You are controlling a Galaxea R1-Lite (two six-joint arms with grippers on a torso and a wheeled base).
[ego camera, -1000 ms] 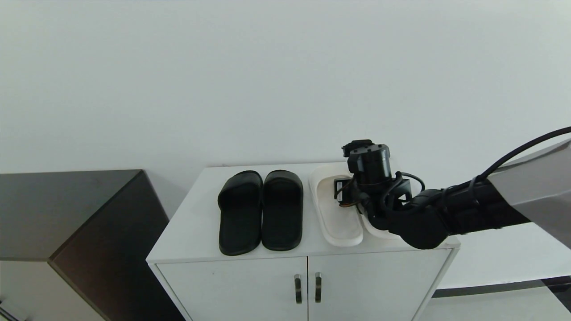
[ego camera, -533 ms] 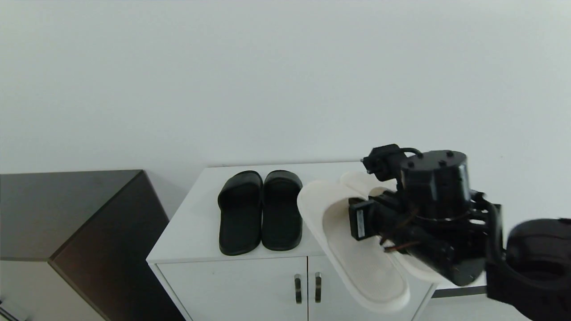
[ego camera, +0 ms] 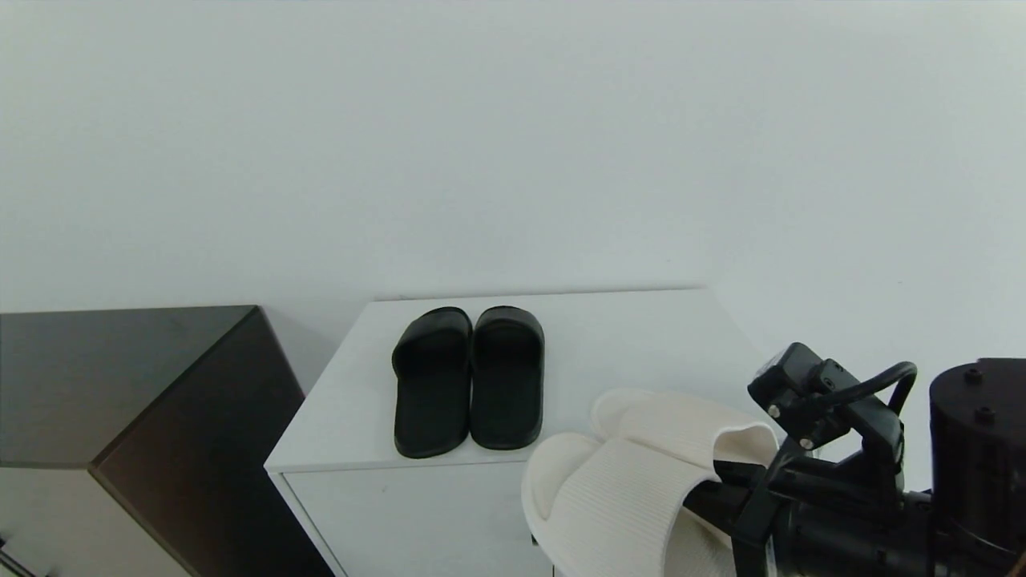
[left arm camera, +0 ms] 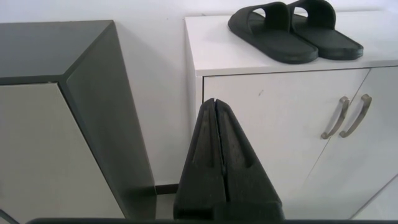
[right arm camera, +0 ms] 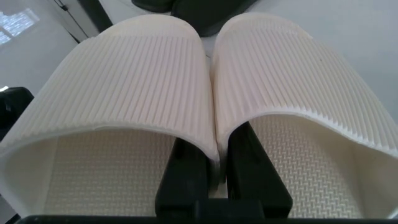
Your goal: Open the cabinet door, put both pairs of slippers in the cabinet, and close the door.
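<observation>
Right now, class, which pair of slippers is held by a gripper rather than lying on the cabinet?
The white pair, clamped by the right gripper in front of the cabinet. The black pair lies on top of it.

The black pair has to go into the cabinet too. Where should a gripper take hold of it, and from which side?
Probably pinch the adjoining inner strap walls of the black slippers. Come from the cabinet's front, over the open heels, one of the jaws under each strap: the straps arch at the wall end, and the slippers lie touching.
</observation>
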